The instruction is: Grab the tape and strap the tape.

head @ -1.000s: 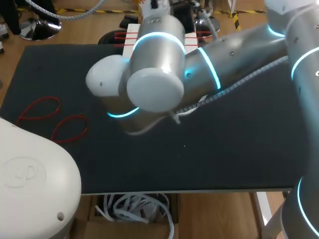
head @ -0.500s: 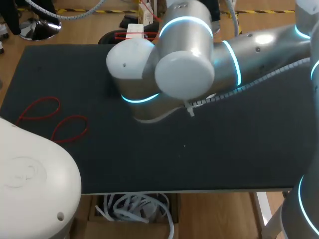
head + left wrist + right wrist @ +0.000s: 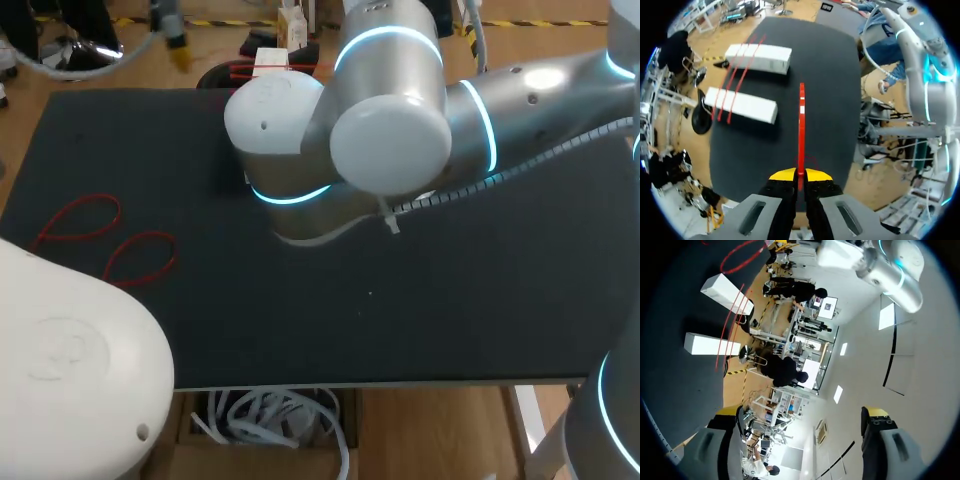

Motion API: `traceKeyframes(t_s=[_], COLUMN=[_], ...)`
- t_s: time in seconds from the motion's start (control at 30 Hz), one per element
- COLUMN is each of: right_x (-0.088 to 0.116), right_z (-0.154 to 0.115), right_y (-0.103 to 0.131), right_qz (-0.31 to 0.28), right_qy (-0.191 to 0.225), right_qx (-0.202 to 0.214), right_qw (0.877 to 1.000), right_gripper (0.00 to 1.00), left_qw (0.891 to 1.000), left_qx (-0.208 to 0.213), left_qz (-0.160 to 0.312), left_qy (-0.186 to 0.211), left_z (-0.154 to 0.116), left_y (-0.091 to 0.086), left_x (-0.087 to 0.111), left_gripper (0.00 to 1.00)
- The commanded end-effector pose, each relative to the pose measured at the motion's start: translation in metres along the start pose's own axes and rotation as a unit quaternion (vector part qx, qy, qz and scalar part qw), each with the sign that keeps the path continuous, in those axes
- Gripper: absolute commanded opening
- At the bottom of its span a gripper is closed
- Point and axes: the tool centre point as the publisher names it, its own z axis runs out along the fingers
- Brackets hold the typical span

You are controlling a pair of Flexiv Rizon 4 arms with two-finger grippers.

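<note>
Pinching the near end of a red tape [image 3: 801, 125], the left gripper [image 3: 800, 175] has both yellow tips closed on it; the strip runs straight ahead over the black table [image 3: 835, 100]. Farther ahead lie 2 white blocks [image 3: 742, 104] banded in red. The right gripper [image 3: 801, 412] gapes wide, holding nothing. At the head view's left, 2 red loops [image 3: 150, 236] lie on the table.

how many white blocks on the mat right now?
2. Both lie on the mat ahead of the left gripper, apart: nearer block, farther block, red strips across both. In head view the right arm hides most of them.
</note>
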Motion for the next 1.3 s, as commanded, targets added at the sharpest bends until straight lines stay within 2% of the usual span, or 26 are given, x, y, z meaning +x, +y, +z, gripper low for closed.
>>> traceKeyframes(t_s=[0.03, 0.07, 0.17, 0.2, 0.23, 0.53, 0.63, 0.83, 0.97, 1.0, 1.07, 1.1, 1.13, 1.3], right_x=[-0.002, -0.002, -0.002, -0.002, -0.002, -0.002, -0.002, -0.002, -0.002, -0.002, -0.002, -0.002, -0.002, -0.002], right_z=[0.0, 0.0, 0.0, 0.0, 0.0, 0.0, 0.0, 0.0, 0.0, 0.0, 0.0, 0.0, 0.0, 0.0], right_y=[-0.002, -0.002, -0.002, -0.002, -0.002, -0.002, -0.002, -0.002, -0.002, -0.002, -0.002, -0.002, -0.002, -0.002], right_qz=[-0.002, -0.002, -0.002, -0.002, -0.002, -0.002, -0.002, -0.002, -0.002, -0.002, -0.002, -0.002, -0.002, -0.002], right_qy=[0.002, 0.002, 0.002, 0.002, 0.002, 0.002, 0.002, 0.002, 0.002, 0.002, 0.002, 0.002, 0.002, 0.002], right_qx=[-0.002, -0.002, -0.002, -0.002, -0.002, -0.002, -0.002, -0.002, -0.002, -0.002, -0.002, -0.002, -0.002, -0.002], right_qw=[1.0, 1.0, 1.0, 1.0, 1.0, 1.0, 1.0, 1.0, 1.0, 1.0, 1.0, 1.0, 1.0, 1.0], right_gripper=[1.0, 1.0, 1.0, 1.0, 1.0, 1.0, 1.0, 1.0, 1.0, 1.0, 1.0, 1.0, 1.0, 1.0], left_qw=[0.998, 0.998, 0.996, 0.992, 0.993, 0.981, 0.977, 0.97, 0.969, 0.97, 0.972, 0.972, 0.972, 0.972], left_qx=[-0.018, -0.011, -0.025, -0.071, -0.051, -0.058, -0.068, -0.11, -0.116, -0.123, -0.118, -0.118, -0.118, -0.118], left_qz=[-0.028, -0.042, -0.058, -0.074, -0.076, -0.145, -0.155, -0.147, -0.146, -0.145, -0.139, -0.139, -0.139, -0.139], left_qy=[0.048, 0.047, 0.07, 0.077, 0.078, 0.114, 0.127, 0.159, 0.16, 0.154, 0.151, 0.151, 0.151, 0.151], left_z=[0.021, 0.025, 0.037, 0.041, 0.046, 0.072, 0.076, 0.082, 0.084, 0.084, 0.084, 0.084, 0.084, 0.084], left_y=[0.042, 0.051, 0.076, 0.083, 0.091, 0.155, 0.175, 0.209, 0.219, 0.219, 0.22, 0.22, 0.22, 0.22], left_x=[-0.007, -0.006, -0.006, -0.006, -0.008, -0.015, -0.018, -0.019, -0.018, -0.018, -0.018, -0.018, -0.018, -0.018], left_gripper=[0.0, 0.0, 0.0, 0.0, 0.0, 0.0, 0.0, 0.0, 0.0, 0.07, 0.43, 0.87, 1.0, 1.0])
